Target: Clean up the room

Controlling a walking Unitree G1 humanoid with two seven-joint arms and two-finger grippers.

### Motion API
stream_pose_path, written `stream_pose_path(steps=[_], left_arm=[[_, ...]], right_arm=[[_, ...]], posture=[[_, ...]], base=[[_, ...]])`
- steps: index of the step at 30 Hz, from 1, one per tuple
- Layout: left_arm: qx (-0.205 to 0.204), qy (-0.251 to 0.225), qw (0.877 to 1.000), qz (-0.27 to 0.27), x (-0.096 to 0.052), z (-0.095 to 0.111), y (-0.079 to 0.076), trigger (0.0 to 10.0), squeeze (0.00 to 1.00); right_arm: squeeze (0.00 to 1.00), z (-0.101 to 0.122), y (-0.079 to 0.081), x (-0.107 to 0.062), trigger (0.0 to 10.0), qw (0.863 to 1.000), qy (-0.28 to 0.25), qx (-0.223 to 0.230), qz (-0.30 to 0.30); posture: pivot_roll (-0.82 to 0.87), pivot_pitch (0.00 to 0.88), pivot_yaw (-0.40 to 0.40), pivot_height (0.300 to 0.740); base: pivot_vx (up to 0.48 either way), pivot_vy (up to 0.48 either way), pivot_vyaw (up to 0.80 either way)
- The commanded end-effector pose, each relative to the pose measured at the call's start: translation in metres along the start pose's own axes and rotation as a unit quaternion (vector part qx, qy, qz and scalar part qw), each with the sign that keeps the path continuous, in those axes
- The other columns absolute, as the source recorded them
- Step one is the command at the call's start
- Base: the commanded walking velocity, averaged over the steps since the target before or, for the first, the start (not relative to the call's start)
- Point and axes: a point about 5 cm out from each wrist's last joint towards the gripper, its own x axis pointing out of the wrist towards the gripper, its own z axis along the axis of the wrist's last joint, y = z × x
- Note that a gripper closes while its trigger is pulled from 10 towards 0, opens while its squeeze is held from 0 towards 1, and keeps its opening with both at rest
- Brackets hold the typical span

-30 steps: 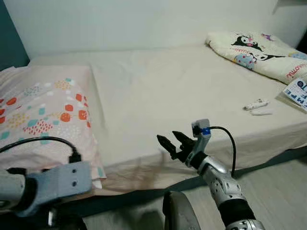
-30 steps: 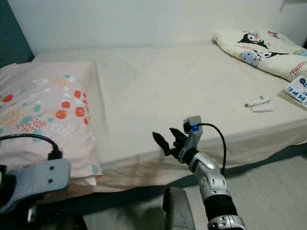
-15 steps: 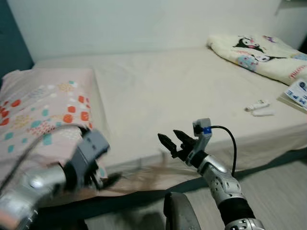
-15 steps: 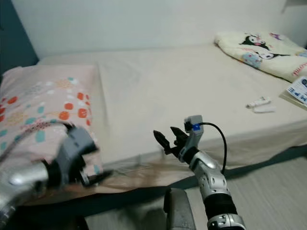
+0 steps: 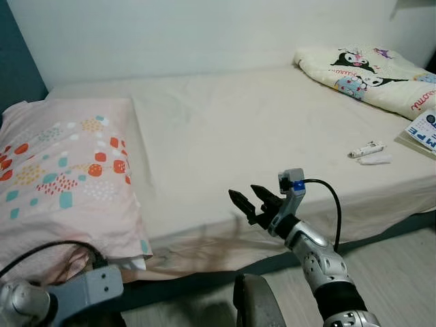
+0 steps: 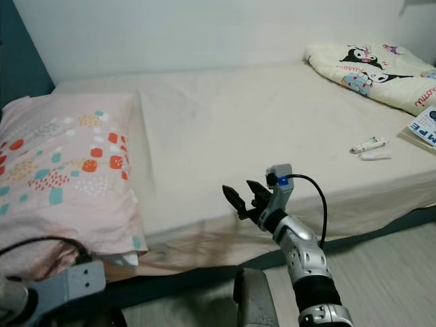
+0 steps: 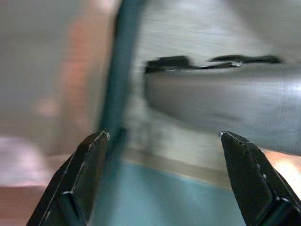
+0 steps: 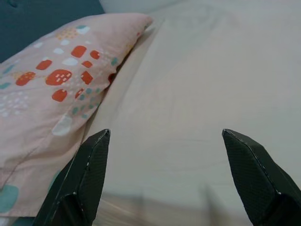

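A pink pillow (image 5: pixel 61 170) with red and teal spots lies at the left end of the cream bed (image 5: pixel 225 122). A folded cartoon-print blanket (image 5: pixel 368 71) sits at the far right. A small white tube (image 5: pixel 364 148) and a white scrap (image 5: pixel 375 159) lie near the bed's right front. My right gripper (image 5: pixel 248 201) hovers open over the bed's front edge, holding nothing; in its wrist view the right gripper (image 8: pixel 165 133) faces the bare sheet, with the pillow (image 8: pixel 51 84) off to the left. My left arm (image 5: pixel 68 296) is low at the bottom left. The left gripper (image 7: pixel 163 136) is open in a blurred wrist view.
A blue-and-white printed packet (image 5: pixel 426 129) rests at the bed's right edge. Pale wood floor (image 5: pixel 388 266) runs along the front of the bed. A white wall backs the bed, with a teal wall (image 5: pixel 17 61) at the left. A dark rounded part of my body (image 5: pixel 255 303) sits bottom centre.
My left arm, raised by the pillow's front corner half a second ago, has dropped back to the bottom left. The right gripper has hardly moved.
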Motion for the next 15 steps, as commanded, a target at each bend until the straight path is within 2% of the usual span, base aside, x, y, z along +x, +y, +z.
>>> stream_pose_path(steps=[1, 3, 4, 6, 10, 11, 14, 15], left_arm=[[0.015, 0.048, 0.998, 0.037, 0.010, -0.012, 0.008, 10.0, 0.00], [0.033, 0.088, 0.994, 0.060, 0.024, -0.024, 0.012, 10.0, 0.00], [0.033, 0.088, 0.994, 0.060, 0.024, -0.024, 0.012, 10.0, 0.00], [0.060, 0.129, 0.985, 0.095, 0.037, -0.039, 0.018, 10.0, 0.00], [0.068, 0.152, 0.979, 0.117, 0.046, -0.047, 0.022, 10.0, 0.00], [0.068, 0.152, 0.979, 0.117, 0.046, -0.047, 0.022, 10.0, 0.00], [0.027, 0.172, 0.977, 0.122, 0.053, -0.058, 0.025, 10.0, 0.00], [0.027, 0.172, 0.977, 0.122, 0.053, -0.058, 0.025, 10.0, 0.00]], right_arm=[[0.00, -0.001, 0.001, 0.000, 10.0, 1.000, 0.001, -0.002, 0.000], [0.00, -0.001, 0.000, -0.001, 10.0, 1.000, 0.000, -0.002, -0.002], [0.00, -0.001, 0.000, -0.001, 10.0, 1.000, 0.000, -0.002, -0.002], [0.00, 0.000, -0.002, -0.003, 10.0, 1.000, -0.001, -0.001, -0.007], [0.00, 0.000, -0.004, -0.004, 10.0, 1.000, -0.002, -0.002, -0.010], [0.00, 0.000, -0.004, -0.004, 10.0, 1.000, -0.002, -0.002, -0.010], [0.00, 0.001, -0.004, -0.004, 10.0, 1.000, -0.002, -0.003, -0.011], [0.00, 0.001, -0.004, -0.004, 10.0, 1.000, -0.002, -0.003, -0.011]], posture=[[-0.10, 0.023, -0.078, 0.444], [-0.11, 0.024, -0.078, 0.444], [-0.11, 0.024, -0.078, 0.444], [-0.12, 0.027, -0.078, 0.444], [-0.12, 0.025, -0.080, 0.444], [-0.12, 0.025, -0.080, 0.444], [-0.13, 0.026, -0.081, 0.444], [-0.13, 0.026, -0.081, 0.444]], base=[[0.000, 0.000, 0.00], [0.000, 0.000, 0.00], [0.000, 0.000, 0.00], [0.000, 0.000, 0.00], [0.000, 0.000, 0.00], [0.000, 0.000, 0.00], [0.000, 0.000, 0.00], [0.000, 0.000, 0.00]])
